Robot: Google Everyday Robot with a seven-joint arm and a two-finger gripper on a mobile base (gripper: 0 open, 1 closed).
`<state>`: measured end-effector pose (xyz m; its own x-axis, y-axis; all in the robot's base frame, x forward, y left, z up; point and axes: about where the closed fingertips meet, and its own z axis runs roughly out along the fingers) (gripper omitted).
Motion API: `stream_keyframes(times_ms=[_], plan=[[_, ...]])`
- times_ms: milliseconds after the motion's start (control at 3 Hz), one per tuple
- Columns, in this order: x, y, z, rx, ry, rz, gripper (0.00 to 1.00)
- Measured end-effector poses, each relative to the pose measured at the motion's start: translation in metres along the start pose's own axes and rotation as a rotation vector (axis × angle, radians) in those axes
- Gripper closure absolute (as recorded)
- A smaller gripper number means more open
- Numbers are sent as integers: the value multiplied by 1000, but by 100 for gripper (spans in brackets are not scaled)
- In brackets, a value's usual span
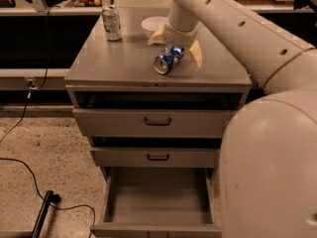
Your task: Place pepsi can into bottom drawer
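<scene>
The pepsi can [168,58] lies on its side on the grey cabinet top [114,63], silver end toward me. My gripper [176,46] is open and reaches down over the can's far end, one tan finger [157,36] to its left and the other [196,55] to its right. The fingers straddle the can; I cannot tell whether they touch it. The bottom drawer [158,195] is pulled open below, with a plain grey interior and nothing in it.
A silver-and-green can [112,23] stands upright at the back left of the top. A white bowl [153,22] sits at the back, partly behind my arm. Two shallower drawers with black handles [157,121] are slightly open. A black cable lies on the speckled floor [44,152].
</scene>
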<state>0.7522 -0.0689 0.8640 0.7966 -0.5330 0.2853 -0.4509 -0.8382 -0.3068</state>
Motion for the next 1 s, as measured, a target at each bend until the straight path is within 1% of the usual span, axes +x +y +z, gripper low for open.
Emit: stream_keyframes(times_ms=[333,667,1000], plan=[[-1,-5,16,-18,-36,20,19],[-6,-8,23,-16,-62,34,43],[-17,-12,21,-5,-89,23,66]])
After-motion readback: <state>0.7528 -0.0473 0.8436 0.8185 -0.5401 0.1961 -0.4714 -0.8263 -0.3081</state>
